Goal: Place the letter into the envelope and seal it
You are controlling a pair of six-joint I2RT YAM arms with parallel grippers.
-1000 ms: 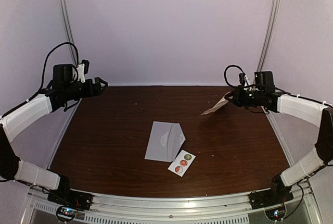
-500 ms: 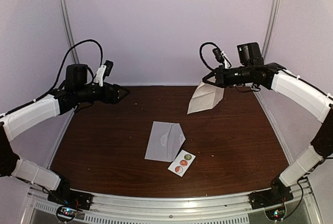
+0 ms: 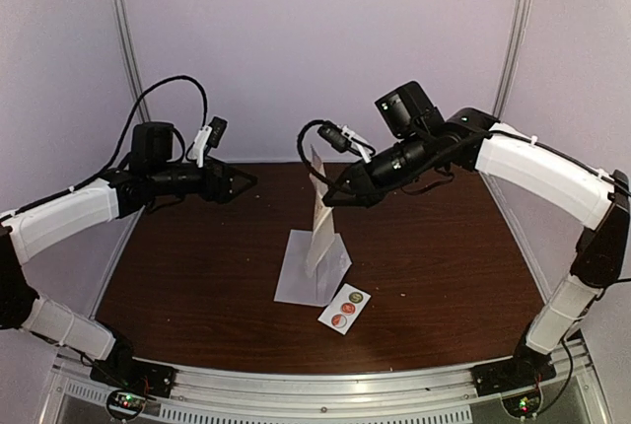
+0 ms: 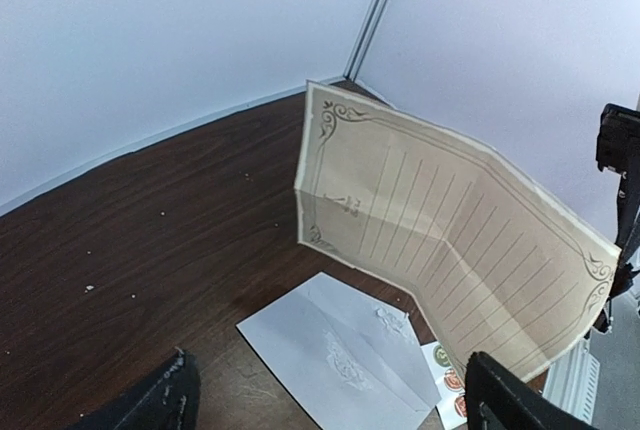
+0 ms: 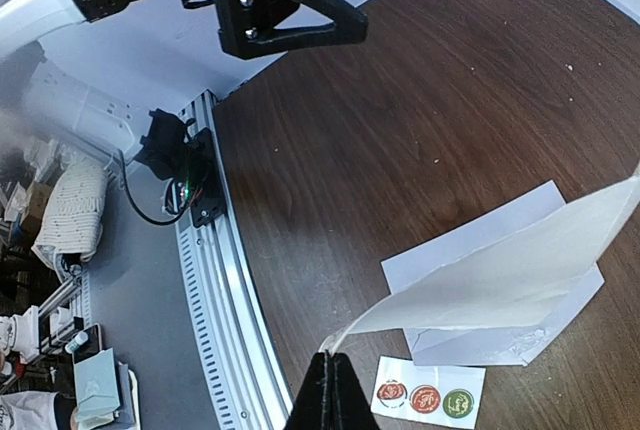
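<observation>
The right gripper is clenching one corner of the letter, a cream lined sheet with ornate printed corners. The sheet is hanging mostly unfolded in the air, its fold creases showing plainly in the left wrist view. From above, its lower edge is dangling over the envelope. I cannot tell whether paper is touching paper there. The pale grey envelope is lying flat near the middle of the brown table, with the small strip of round stickers sitting just beside its near right corner. The left gripper is hovering off to the left of the sheet with its jaws spread wide and holding nothing, pointing toward the letter but apart from it. As for progress, I am judging this to be an early stage. The letter is lifted and gathered over its target, but none of it is sitting inside the envelope, and the sheet is looking too wide open to slide in as it hangs. The envelope's mouth is not being held open by anything either, and I cannot make out from here how its flap is lying. What is remaining, to my eye, is getting the sheet folded down, feeding it into the pocket while the free arm is steadying the envelope, then closing the flap and sealing it, presumably with one of those stickers.
</observation>
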